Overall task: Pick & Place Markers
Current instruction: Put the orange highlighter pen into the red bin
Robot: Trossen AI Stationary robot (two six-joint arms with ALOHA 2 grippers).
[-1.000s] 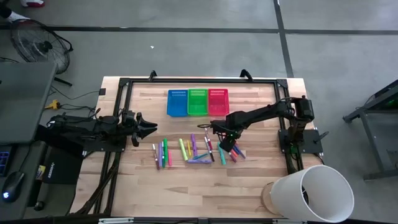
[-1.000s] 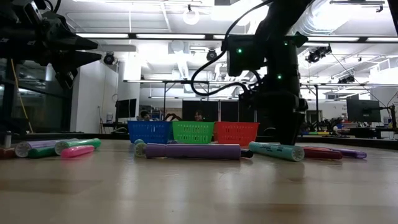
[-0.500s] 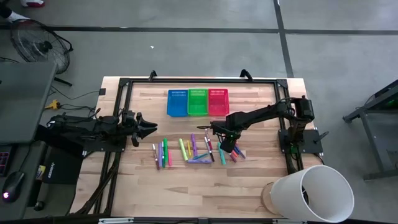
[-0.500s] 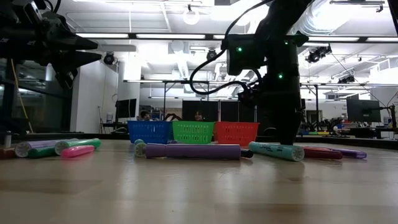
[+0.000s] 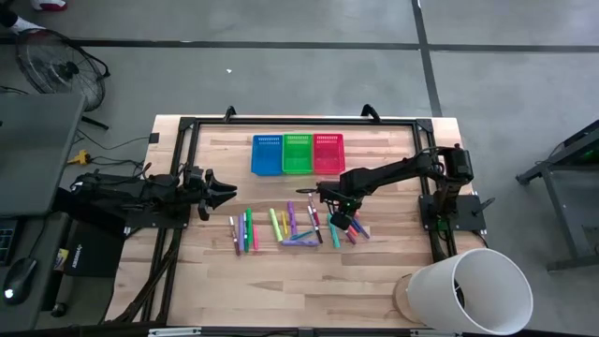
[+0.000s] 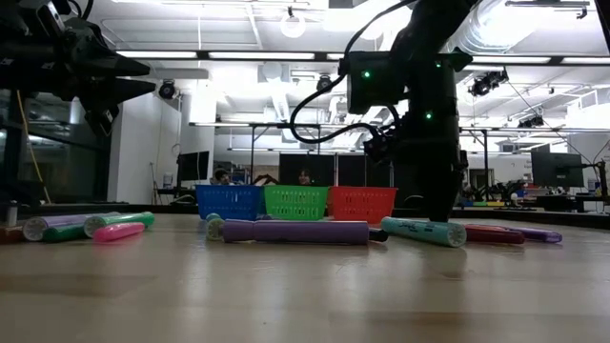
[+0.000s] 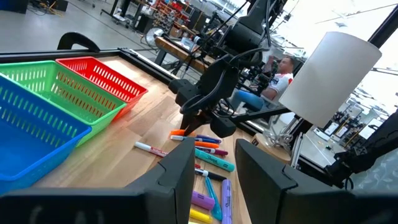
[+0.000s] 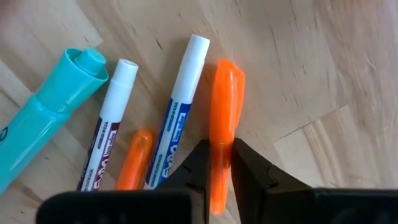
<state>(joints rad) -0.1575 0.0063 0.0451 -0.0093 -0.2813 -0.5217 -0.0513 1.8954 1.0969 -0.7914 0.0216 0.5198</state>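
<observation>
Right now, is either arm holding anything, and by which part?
The right gripper has its jaws closed on an orange marker, around its lower body, cap end free. The left gripper holds nothing, jaws open.

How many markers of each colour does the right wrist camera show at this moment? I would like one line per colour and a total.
Teal marker: 1
Orange markers: 2
White-capped markers: 2
Total: 5
</observation>
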